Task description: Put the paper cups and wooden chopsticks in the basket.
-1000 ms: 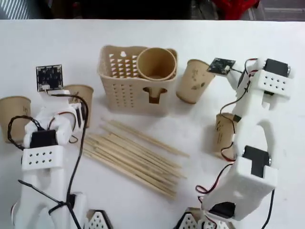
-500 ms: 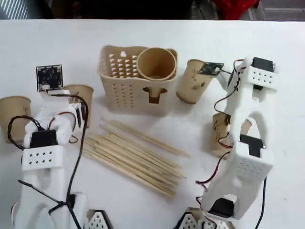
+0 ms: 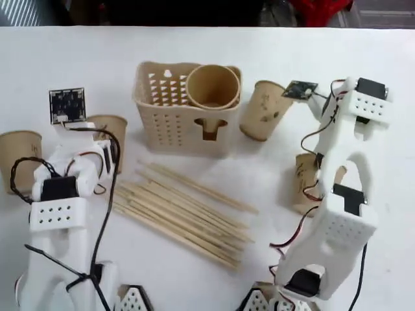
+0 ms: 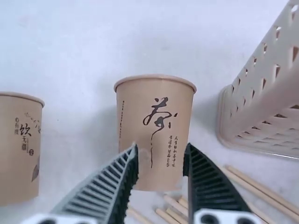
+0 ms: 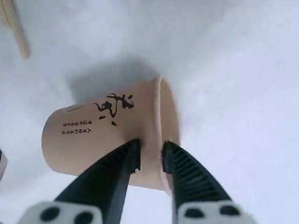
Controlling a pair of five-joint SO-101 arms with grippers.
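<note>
R tool [image 5: 149,145] part-open over rim of tipped cup [image 5: 93,135], gap btwn fingers; cup lies on side on table [image 3: 78,58], right of basket [image 3: 168,116]. L tool [image 4: 160,151] open, upright cup [image 4: 154,116] just ahead of tips, second cup [image 4: 18,140] near it. One cup [image 3: 213,87] already in basket, tilted cup [image 3: 262,111] just beside basket. Chopsticks [image 3: 185,214] in loose pile in front of basket, btwn arms.
</note>
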